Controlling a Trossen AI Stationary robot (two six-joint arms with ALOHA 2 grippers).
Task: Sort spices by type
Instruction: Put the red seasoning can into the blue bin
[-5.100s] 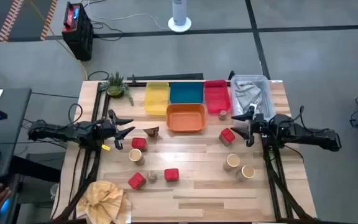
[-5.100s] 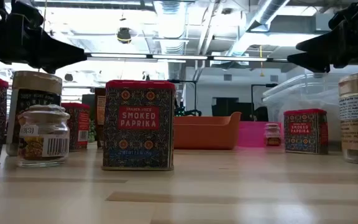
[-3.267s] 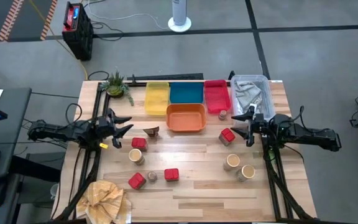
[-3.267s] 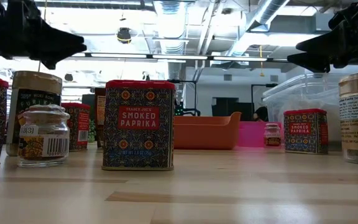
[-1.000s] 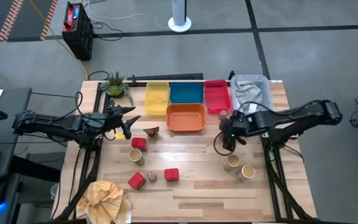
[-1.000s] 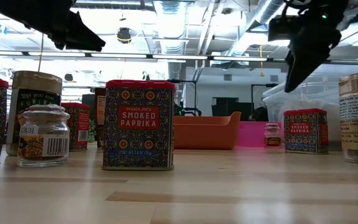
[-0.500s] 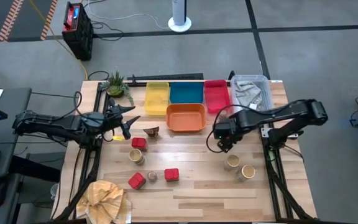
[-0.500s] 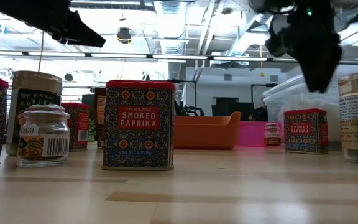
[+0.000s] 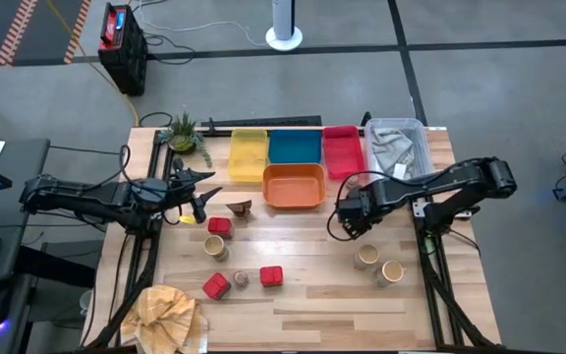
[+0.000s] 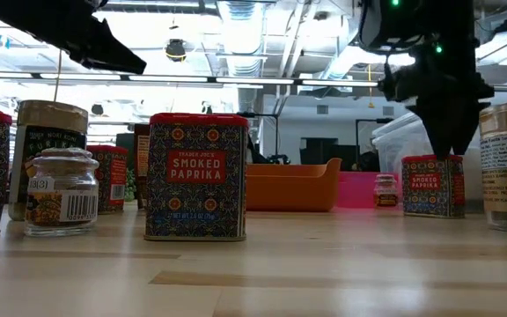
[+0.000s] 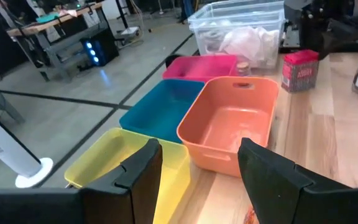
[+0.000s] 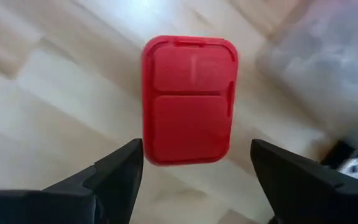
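Observation:
My right gripper [image 9: 355,218] points straight down over a red boxy tin [image 12: 189,99] that stands on the table in front of the red tray. It is open, with one finger on either side of the tin's lid. In the low view its tips [image 10: 447,150] reach the top of that tin [image 10: 432,187]. My left gripper [image 9: 200,193] hovers open near the yellow tray [image 9: 248,155], touching nothing. More red tins [image 9: 219,226] [image 9: 271,276], tan jars [image 9: 367,258] [image 9: 215,247], small shakers [image 9: 241,278] [image 9: 351,181] and a dark brown piece [image 9: 240,207] stand on the table.
Yellow, blue [image 9: 294,147], red [image 9: 342,151] and orange [image 9: 294,186] trays sit along the far side. A clear bin [image 9: 398,147] with cloth is at the far right, a small plant [image 9: 184,133] at the far left, a tan cloth [image 9: 168,315] at the near-left corner.
My right gripper has moved a little toward the table's left, tipped from a slant to pointing straight down, and come down over the red tin, staying open. My left arm has risen a little.

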